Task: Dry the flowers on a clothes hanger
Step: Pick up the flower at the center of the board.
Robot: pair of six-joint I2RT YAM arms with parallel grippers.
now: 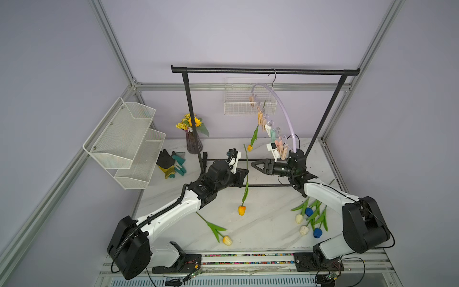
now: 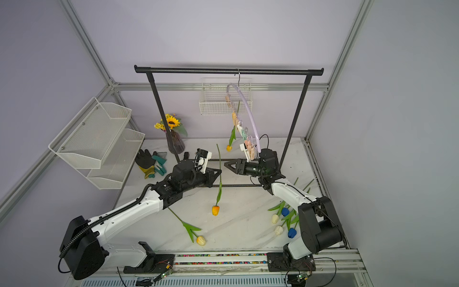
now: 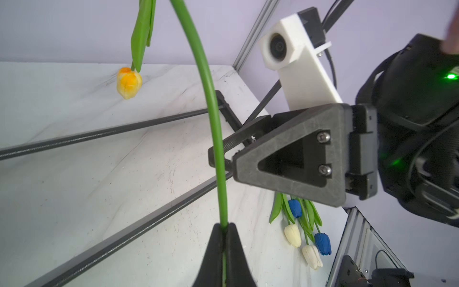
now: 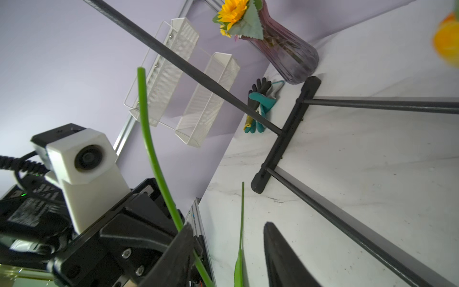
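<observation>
While vase (image 1: 194, 146) holds sunflowers (image 1: 193, 121), left fingers (image 3: 237, 256) pinch orange tulip (image 1: 241, 210) stem.

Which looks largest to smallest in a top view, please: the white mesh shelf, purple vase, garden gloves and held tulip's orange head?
1. white mesh shelf
2. garden gloves
3. purple vase, close behind the gloves
4. held tulip's orange head

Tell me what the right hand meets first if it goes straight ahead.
Most likely the stem of the orange tulip that the left hand holds, just ahead of the right hand; depth unclear.
</observation>
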